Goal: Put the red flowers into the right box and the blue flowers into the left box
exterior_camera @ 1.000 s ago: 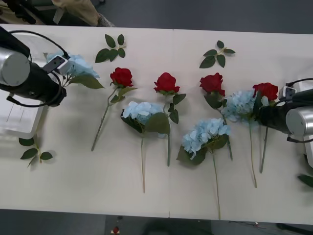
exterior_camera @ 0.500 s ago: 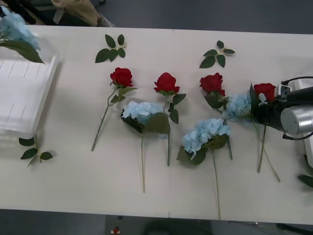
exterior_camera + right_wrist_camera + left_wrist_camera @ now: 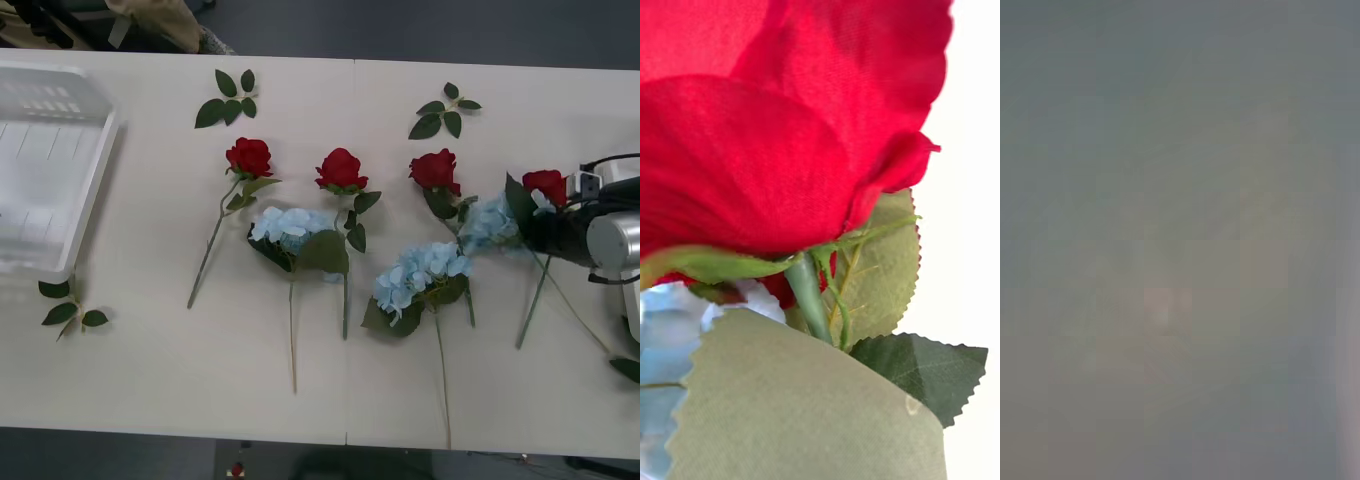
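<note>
Lying spread across the table (image 3: 200, 380) are the flowers: three red flowers in a row at mid-table, at (image 3: 249, 157), (image 3: 341, 169) and (image 3: 434, 170), and blue flowers below them at (image 3: 290, 226) and (image 3: 422, 272). A fourth red rose (image 3: 546, 185) is being held at the right gripper (image 3: 548, 228), near the table's right edge, its stem slanting down and leftward across the tabletop; whether the pincer is clamped on the stem cannot be told, since the fingers are being hidden by leaves. Another blue head (image 3: 489, 222) is being pressed just beside that rose, touching its leaves. In the right wrist view the rose bloom (image 3: 782, 120) is being seen very close, with its stem (image 3: 811, 296) and leaves below it and a bit of blue at the edge. The left box (image 3: 50, 165) is sitting at the table's left edge. Loose leaf sprigs (image 3: 225, 98) are being left scattered on the table. The left wrist view is a grey blur; nothing can be told of the left pincer.
</note>
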Robot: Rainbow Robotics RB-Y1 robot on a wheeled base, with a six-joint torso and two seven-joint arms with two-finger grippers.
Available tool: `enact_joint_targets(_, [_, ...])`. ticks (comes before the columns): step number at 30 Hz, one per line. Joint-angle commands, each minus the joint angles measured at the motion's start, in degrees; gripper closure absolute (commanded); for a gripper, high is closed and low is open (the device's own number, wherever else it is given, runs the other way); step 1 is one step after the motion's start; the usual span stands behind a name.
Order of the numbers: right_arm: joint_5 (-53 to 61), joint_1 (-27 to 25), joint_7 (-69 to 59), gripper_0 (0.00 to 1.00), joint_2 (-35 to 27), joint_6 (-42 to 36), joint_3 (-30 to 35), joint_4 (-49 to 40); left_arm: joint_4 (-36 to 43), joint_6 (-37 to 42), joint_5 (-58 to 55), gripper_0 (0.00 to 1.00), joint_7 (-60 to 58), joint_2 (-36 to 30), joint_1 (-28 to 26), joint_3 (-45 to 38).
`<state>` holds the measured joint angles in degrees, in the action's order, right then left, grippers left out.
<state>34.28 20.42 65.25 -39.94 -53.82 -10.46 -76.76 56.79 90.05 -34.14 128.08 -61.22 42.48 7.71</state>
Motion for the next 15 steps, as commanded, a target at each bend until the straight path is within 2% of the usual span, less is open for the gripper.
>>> enact_joint_targets(1, [1.9,0.2,2.6,1.00,-3.2,-2.8,3.2,-4.0,-2.0,-1.5,-2.5,1.00,2.2,-1.2,0.7,2.7])
enact_joint_targets(6, [2.4,-3.0,2.8,1.00,-3.4,-9.5,8.6,-12.8,-4.6,-6.7,-3.0,0.98,2.2,-1.2,0.7,5.2])
enact_joint_targets(7, [2.6,-4.0,2.8,1.00,-3.4,-11.2,9.9,-15.4,-5.0,-6.9,-3.0,0.93,2.3,-1.2,0.7,5.2])
enact_joint_targets(8, [2.6,-5.0,2.8,1.00,-3.3,-12.8,11.1,-17.9,-5.0,-7.0,-3.0,0.71,2.3,-1.2,0.8,5.2])
enact_joint_targets(9, [2.7,-5.4,2.8,1.00,-3.4,-13.5,11.6,-19.2,-5.0,-7.0,-3.0,0.58,2.3,-1.2,0.7,5.2])
enact_joint_targets(10, [3.0,-6.4,2.8,1.00,-3.4,-14.7,12.5,-21.7,-5.0,-7.0,-3.0,0.32,2.3,-1.2,0.7,5.2])
enact_joint_targets(11, [3.3,-7.2,2.7,1.00,-3.3,-15.8,13.5,-23.9,-5.0,-7.0,-3.1,0.13,2.3,-1.2,0.7,5.2])
enact_joint_targets(13, [3.6,-8.3,2.3,1.00,-3.3,-16.8,14.2,-26.6,-4.9,-7.0,-3.1,0.00,2.3,-1.2,0.8,5.2])
enact_joint_targets(15, [4.0,-9.5,2.3,1.00,-3.3,-17.6,15.2,-29.3,-4.9,-7.0,-3.2,0.00,2.3,-1.2,0.8,5.2])
